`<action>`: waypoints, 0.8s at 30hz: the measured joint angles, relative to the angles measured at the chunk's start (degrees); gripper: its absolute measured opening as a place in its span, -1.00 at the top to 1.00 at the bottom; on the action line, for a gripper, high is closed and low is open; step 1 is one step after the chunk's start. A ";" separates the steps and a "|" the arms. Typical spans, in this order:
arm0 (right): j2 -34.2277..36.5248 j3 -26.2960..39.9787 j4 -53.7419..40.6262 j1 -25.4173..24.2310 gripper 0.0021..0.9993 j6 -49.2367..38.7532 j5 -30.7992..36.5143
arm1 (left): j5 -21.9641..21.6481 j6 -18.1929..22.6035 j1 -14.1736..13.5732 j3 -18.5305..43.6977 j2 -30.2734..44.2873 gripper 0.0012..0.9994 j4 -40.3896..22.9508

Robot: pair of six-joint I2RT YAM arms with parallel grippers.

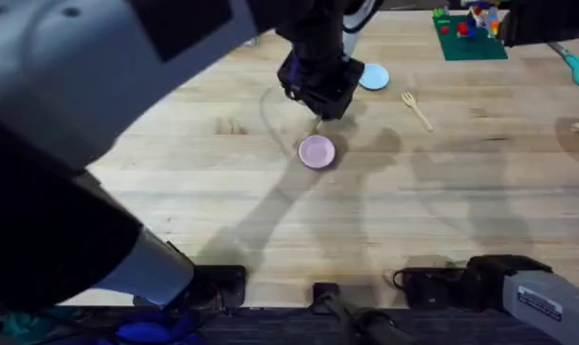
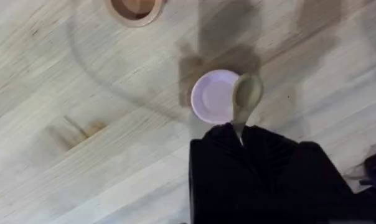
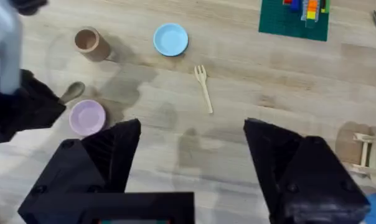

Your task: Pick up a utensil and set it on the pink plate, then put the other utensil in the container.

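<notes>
Nearest the camera, the right gripper (image 3: 191, 155) is waiting high over bare table (image 1: 443, 220) close to its base, its two black fingers standing wide apart with nothing between them.

Farther out, toward the centre of the table, the left gripper (image 1: 318, 91) is hanging above the pink plate (image 1: 316, 151), which in the overhead view sits just toward 6 o'clock of it. Its fingers are clamped on the handle of the spoon (image 2: 245, 99), and in the left wrist view the bowl is reaching over the plate's rim, the spoon's long axis running straight out from the fingertips toward the plate. The judgement here: the first step is close to done, and the coming move turns on lowering the spoon so it is lying across the plate, not tipping off its edge.

Beyond the plate, the fork (image 1: 416, 108) is lying flat at about 2 o'clock from it, handle pointing back toward the right arm, though the left looks the nearer one. Farther still, the brown cup (image 3: 88, 42) is standing upright, with the light-blue plate (image 1: 373, 77) beside it.
</notes>
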 joint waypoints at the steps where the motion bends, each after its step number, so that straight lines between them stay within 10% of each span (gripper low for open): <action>1: 0.02 0.00 0.00 0.00 -0.99 0.00 0.00 | 0.03 0.00 -0.08 0.00 0.47 0.92 0.29; 24: 0.00 0.00 0.00 0.00 -0.99 -0.01 0.00 | 2.54 0.01 -0.25 -17.14 1.10 0.92 16.93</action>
